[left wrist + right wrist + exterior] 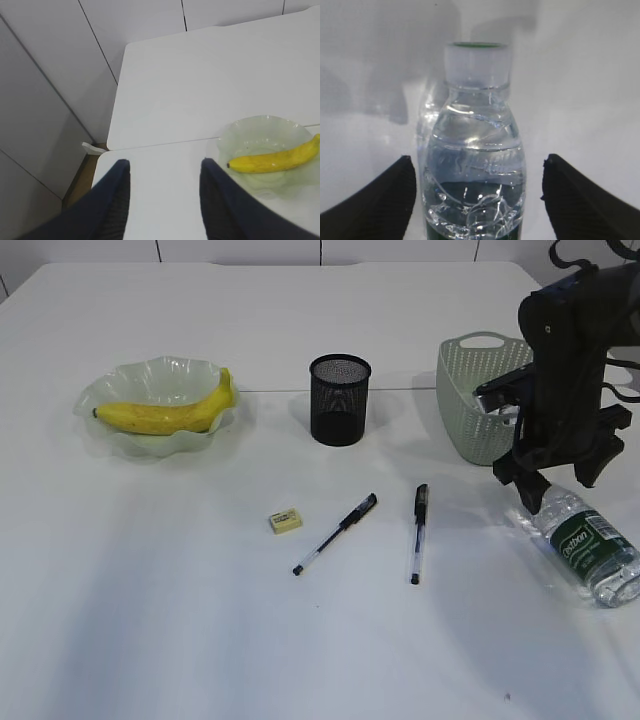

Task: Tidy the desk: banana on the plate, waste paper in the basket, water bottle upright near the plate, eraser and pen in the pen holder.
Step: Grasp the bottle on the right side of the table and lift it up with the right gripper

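We hover our right gripper (477,200), fingers apart, over the water bottle (590,547) lying on the tabletop (200,620) beside the basket (480,398); next we close, then stand it upright near the plate (160,390).

White table (300,640), seam running left to right across far half. Far left: pale green wavy-rimmed plate (110,390) on the surface. Centre, just near side of seam: black mesh pen holder (340,400), upright. Far right: pale green woven basket (470,390), upright, partly hidden. Nearer, centre: small yellow eraser (285,521); just right of it a black pen (335,534) lying diagonally; further right a second black pen (418,533), roughly near-to-far. Near right: clear water bottle (590,545) with green label, on its side.
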You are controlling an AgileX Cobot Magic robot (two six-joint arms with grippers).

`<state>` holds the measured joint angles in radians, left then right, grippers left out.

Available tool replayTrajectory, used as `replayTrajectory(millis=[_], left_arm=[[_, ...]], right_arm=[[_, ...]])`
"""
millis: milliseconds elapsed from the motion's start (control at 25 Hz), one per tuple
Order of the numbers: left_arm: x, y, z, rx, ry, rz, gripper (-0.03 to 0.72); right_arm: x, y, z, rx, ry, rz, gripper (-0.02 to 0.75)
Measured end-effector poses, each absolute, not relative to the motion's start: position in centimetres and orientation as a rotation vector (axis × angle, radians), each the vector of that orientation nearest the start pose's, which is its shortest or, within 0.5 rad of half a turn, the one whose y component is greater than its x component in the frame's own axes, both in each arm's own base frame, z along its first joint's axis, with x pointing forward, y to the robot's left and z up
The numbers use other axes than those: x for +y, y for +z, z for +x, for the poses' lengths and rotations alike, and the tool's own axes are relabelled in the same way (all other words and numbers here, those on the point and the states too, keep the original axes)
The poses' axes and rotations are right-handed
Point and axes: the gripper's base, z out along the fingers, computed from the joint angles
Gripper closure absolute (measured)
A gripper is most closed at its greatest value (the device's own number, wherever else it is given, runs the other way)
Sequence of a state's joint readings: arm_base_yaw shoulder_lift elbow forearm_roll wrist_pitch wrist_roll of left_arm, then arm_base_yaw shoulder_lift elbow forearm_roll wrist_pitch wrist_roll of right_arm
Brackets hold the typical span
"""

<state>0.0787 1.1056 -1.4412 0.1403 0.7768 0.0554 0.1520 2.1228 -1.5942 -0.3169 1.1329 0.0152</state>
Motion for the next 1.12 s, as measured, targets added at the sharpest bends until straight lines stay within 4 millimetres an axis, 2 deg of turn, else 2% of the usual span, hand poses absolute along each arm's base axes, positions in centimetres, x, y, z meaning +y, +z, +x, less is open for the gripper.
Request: replayTrajectory(millis=[200, 560, 1120], left_arm=[[2.6, 48.4, 21.1, 1.928, 0.252, 0.008, 0.371], [2.6, 48.4, 21.1, 1.932, 0.253, 0.008, 0.371], [2.6, 48.4, 21.1, 1.932, 0.263, 0.010, 0.371]], right_arm=[[3.8, 16.8, 41.8, 3.062, -0.444, -0.418, 0.150], [3.9, 14.3, 41.9, 3.118, -0.443, -0.433, 0.150], [3.9, 13.6, 42.0, 3.128, -0.437, -0.446, 0.150]])
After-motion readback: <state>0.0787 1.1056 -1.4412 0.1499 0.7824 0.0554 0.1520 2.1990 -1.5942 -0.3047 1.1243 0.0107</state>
